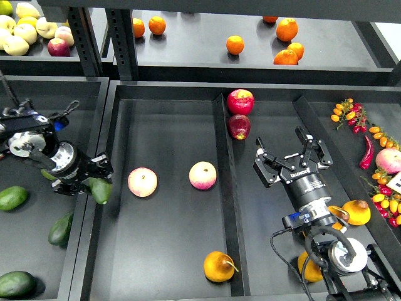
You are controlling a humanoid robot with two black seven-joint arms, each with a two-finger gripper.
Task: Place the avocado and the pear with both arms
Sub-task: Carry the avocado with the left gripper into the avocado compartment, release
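My left gripper [93, 180] is shut on a dark green avocado [101, 190] and holds it over the rim between the left bin and the middle tray [169, 125]. An orange-yellow pear [219, 266] with a brown stem lies at the front of the middle tray, near the divider. My right gripper [292, 161] is open and empty above the right tray, well behind and to the right of that pear.
Two pink-yellow apples [143, 182] [203, 175] lie in the middle tray. Two red apples [240, 101] sit at the back by the divider. Loose avocados [12, 197] [61, 230] lie in the left bin. More pears [356, 212] lie by my right arm. The shelf behind holds oranges [235, 44].
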